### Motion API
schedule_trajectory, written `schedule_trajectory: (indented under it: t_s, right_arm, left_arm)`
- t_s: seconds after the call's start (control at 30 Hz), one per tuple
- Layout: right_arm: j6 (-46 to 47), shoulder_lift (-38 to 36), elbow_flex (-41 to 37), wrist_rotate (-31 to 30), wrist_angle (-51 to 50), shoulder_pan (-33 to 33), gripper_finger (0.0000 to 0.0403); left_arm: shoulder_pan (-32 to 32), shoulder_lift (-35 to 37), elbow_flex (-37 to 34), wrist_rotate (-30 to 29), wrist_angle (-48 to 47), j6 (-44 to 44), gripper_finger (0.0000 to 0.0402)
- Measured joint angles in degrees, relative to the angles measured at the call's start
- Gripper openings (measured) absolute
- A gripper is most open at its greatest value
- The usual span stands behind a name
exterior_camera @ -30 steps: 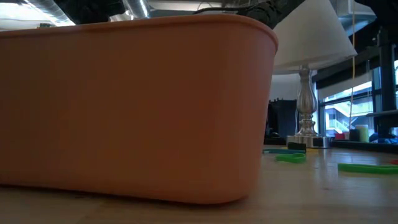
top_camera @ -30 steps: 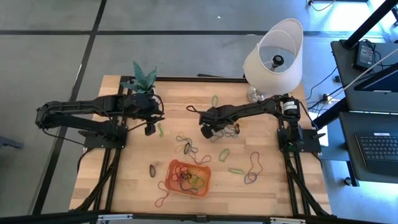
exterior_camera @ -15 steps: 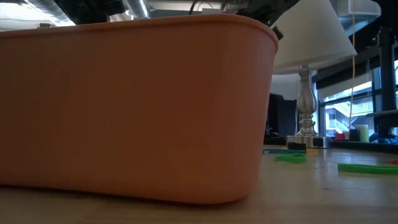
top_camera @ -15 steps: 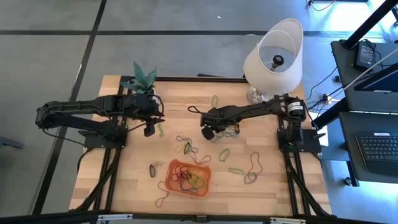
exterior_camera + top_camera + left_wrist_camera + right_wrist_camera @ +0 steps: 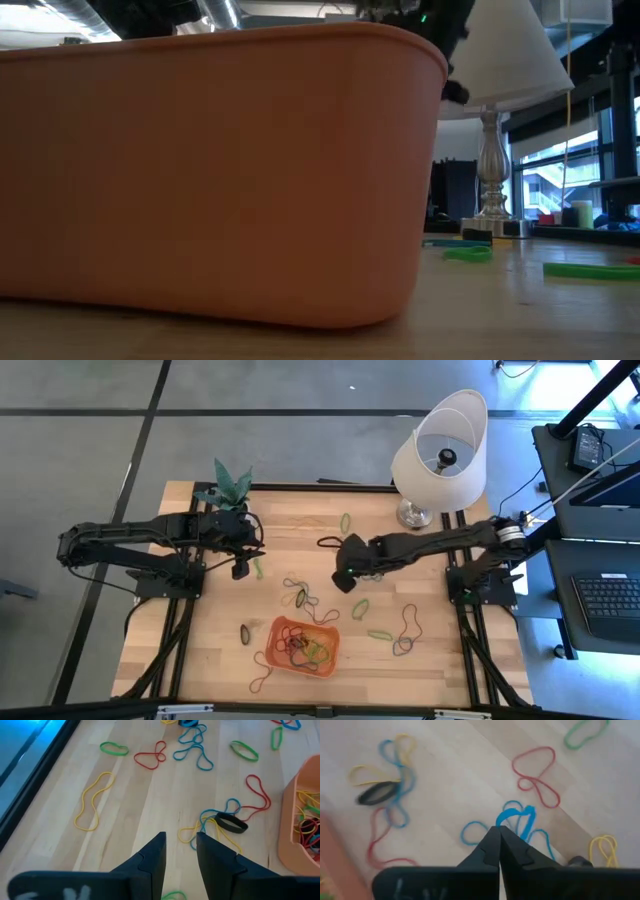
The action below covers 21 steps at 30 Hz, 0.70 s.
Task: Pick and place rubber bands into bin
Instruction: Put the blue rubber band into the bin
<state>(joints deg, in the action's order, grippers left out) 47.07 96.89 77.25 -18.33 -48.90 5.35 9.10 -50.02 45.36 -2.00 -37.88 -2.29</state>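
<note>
**Bands strewn around the bin**

We see the smooth orange bin (image 5: 303, 645) nearest, thin rubber bands (image 5: 405, 622) looped across the wooden surface (image 5: 440, 660). Right gripper (image 5: 499, 836) pinches a blue band (image 5: 516, 818); left gripper (image 5: 179, 842) hangs spread. Lamp (image 5: 440, 450) stands farthest.

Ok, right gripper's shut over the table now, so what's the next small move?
Probably carry the right gripper toward the orange bin and open there. Its fingers are pinched shut on a blue rubber band, lifted above the wood, and the bin sits nearer the table's front edge. The left gripper waits open.
</note>
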Motion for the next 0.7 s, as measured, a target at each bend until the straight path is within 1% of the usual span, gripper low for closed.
schedule_trajectory:
  t_s: [0.17, 0.33, 0.47, 0.63, 0.7]
  right_arm:
    - [-3.3, -3.4, 0.0, -0.1, 0.8, 5.3, 0.0]
    - [-7.1, -5.4, 0.0, 0.0, 3.9, 11.2, 0.0]
    - [-8.4, -5.3, 0.0, 1.5, 10.2, 14.8, 0.0]
    - [-8.6, -3.0, 0.1, 2.1, 20.0, 17.3, 0.0]
    - [-7.9, -1.3, 1.7, 2.0, 19.9, 17.7, 0.0]
  left_arm:
    - [0.0, 0.0, 0.0, 0.0, 1.6, -0.1, 0.0102]
    - [0.0, 0.0, 0.0, 0.0, 2.2, -1.4, 0.0102]
    - [0.0, 0.0, 0.0, -0.2, 2.6, -1.4, 0.0102]
    - [0.0, 0.0, 0.0, -3.5, 4.0, -1.5, 0.0102]
    - [0.0, 0.0, 0.0, -3.6, 4.0, -1.5, 0.0102]
